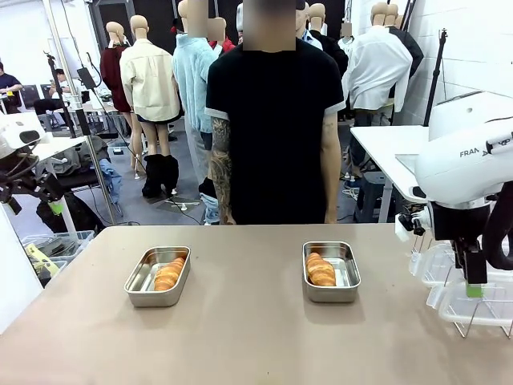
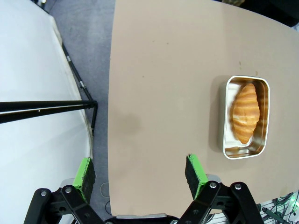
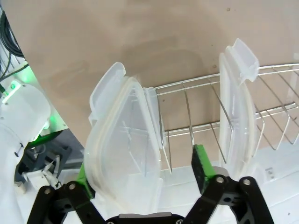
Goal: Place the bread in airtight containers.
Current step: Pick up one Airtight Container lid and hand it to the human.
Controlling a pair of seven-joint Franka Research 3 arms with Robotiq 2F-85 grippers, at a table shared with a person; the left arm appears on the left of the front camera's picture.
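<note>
Two airtight containers stand open on the tan table, each with one golden-brown bread croissant inside: the left tin (image 1: 138,281) with its croissant (image 1: 169,273), and the right tin (image 1: 346,273) with its croissant (image 1: 321,269). The left wrist view shows one tin (image 2: 264,116) with a croissant (image 2: 245,113), off to the right of my left gripper (image 2: 140,175). That gripper is open and empty above the table's edge. My right gripper (image 1: 474,287) hangs over a wire rack at the table's right end. Its jaws are open around an upright clear lid (image 3: 126,144), and the right pad (image 3: 200,166) is apart from it.
The wire rack (image 3: 196,128) holds a second clear lid (image 3: 236,107) beside the first. A person (image 1: 272,120) stands at the far side of the table with arms down. A white surface and a black bar (image 2: 46,108) lie left of the table's edge.
</note>
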